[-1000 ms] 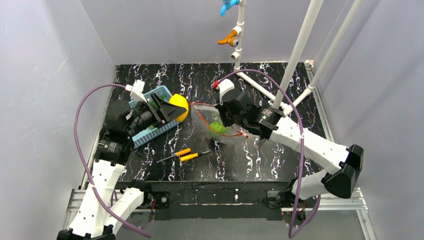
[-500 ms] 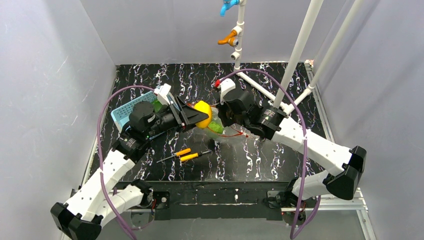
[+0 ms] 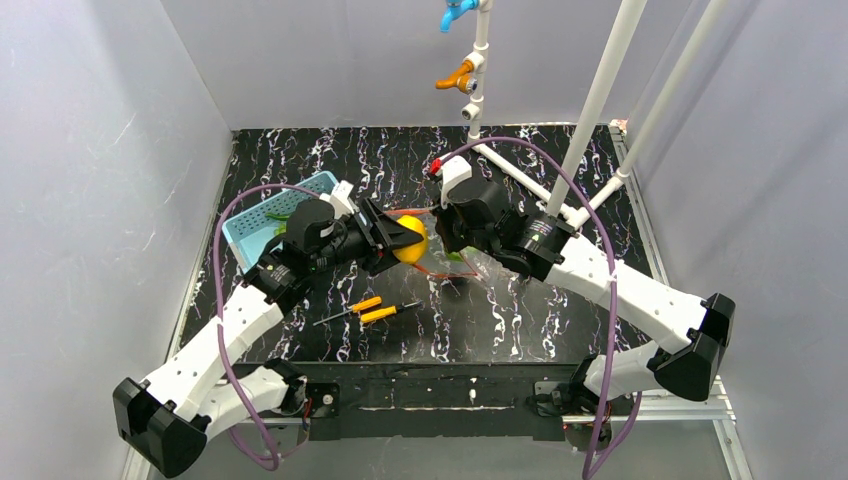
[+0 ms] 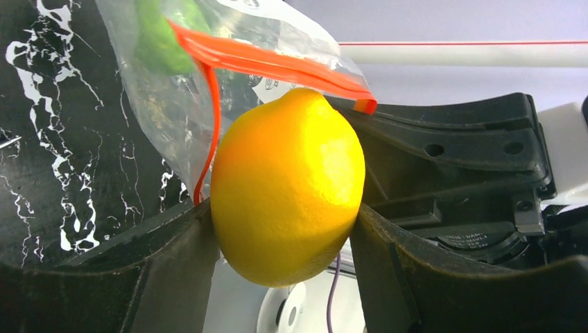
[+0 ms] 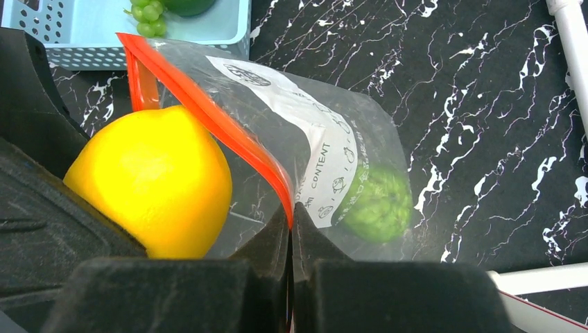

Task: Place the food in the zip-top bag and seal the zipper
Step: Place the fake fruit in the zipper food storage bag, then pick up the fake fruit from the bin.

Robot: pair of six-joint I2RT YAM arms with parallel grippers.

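Zip-top bag (image 3: 447, 265), clear and crinkly, is held up near the middle of a black marbled table (image 3: 560, 160), between the two arms. From above, the left gripper (image 3: 405, 238) clamps a yellow lemon-like fruit (image 3: 415, 248) right at the bag's mouth. The right gripper (image 3: 448, 243) meets the bag from the other side. A light blue basket (image 3: 262, 222) sits at the left of the table, and two orange-handled screwdrivers (image 3: 375, 308) lie nearer the arm bases.

From the left wrist, both black fingers (image 4: 173, 270) press against the fruit's sides, gripping it firmly. The red-orange zipper (image 4: 277, 66) runs just above the fruit and touches its top. A green piece (image 4: 159, 38) shows through the plastic beyond.

From the right wrist, that arm's two fingers (image 5: 263, 284) are pressed together, pinching the zipper strip. The fruit sits to the left of the strip, at the bag's open edge. A green bumpy piece (image 5: 378, 201) lies inside the bag, to the right of a white printed label. Behind, the basket holds small green grapes (image 5: 149, 17) and a dark green piece (image 5: 187, 5).
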